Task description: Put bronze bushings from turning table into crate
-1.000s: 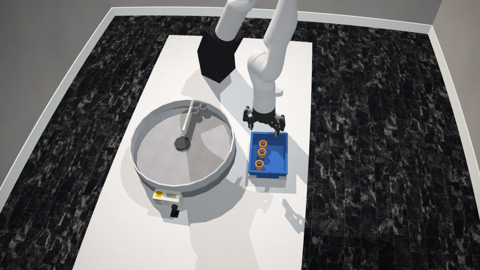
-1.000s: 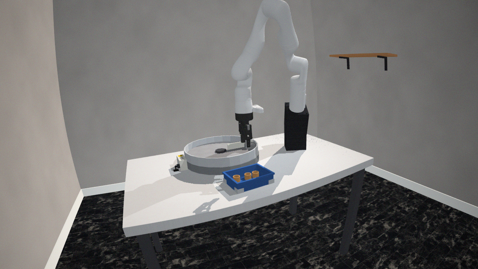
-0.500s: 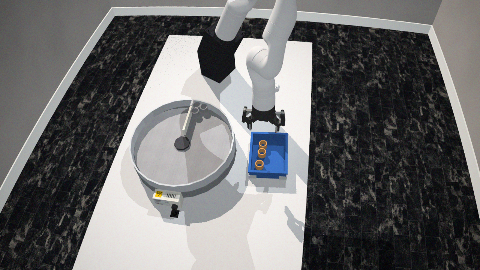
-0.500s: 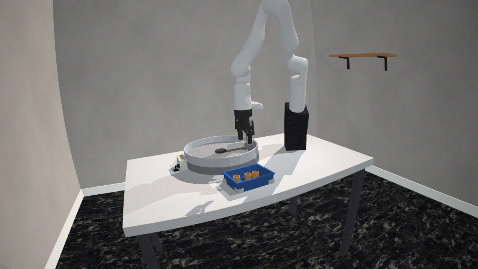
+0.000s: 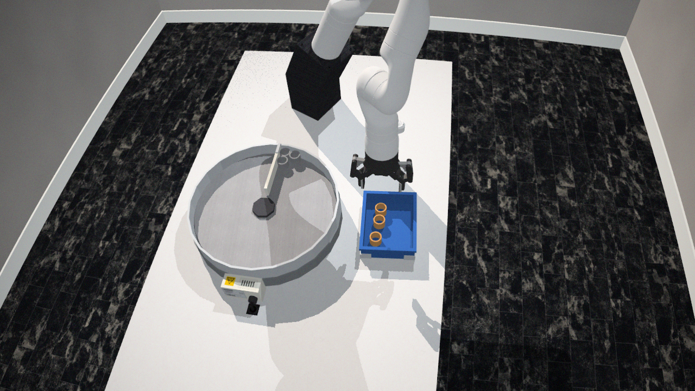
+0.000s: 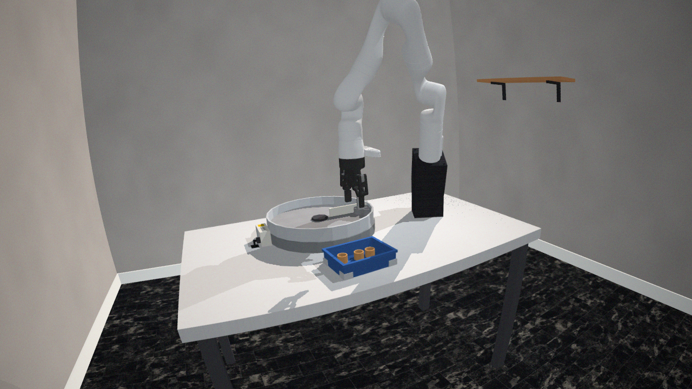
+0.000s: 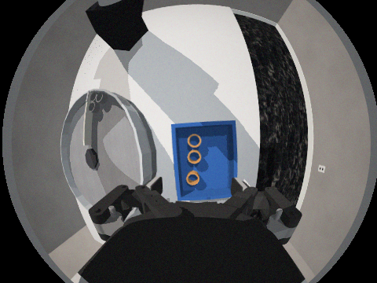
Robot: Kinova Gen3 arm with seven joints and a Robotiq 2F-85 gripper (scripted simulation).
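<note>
Against grey wall (image 5: 73,63) (image 6: 266,96) (image 7: 31,71), we see bronze bushings (image 5: 379,222) (image 6: 358,257) (image 7: 188,157) crated at pincer's (image 5: 381,186) (image 6: 354,203) (image 7: 196,185) six o'clock from above; pincer wide, likely for release.

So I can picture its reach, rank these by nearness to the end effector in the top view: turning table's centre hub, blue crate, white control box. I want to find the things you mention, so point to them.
1. Blue crate (image 5: 400,218) (image 6: 360,266) (image 7: 220,165): just below the end effector (image 5: 381,186) (image 6: 354,203) (image 7: 196,185) in the picture.
2. Centre hub (image 5: 264,208) (image 6: 319,218) (image 7: 92,158): left, mid-table.
3. White control box (image 5: 241,287) (image 6: 264,236): lower left, outside the rim.
</note>
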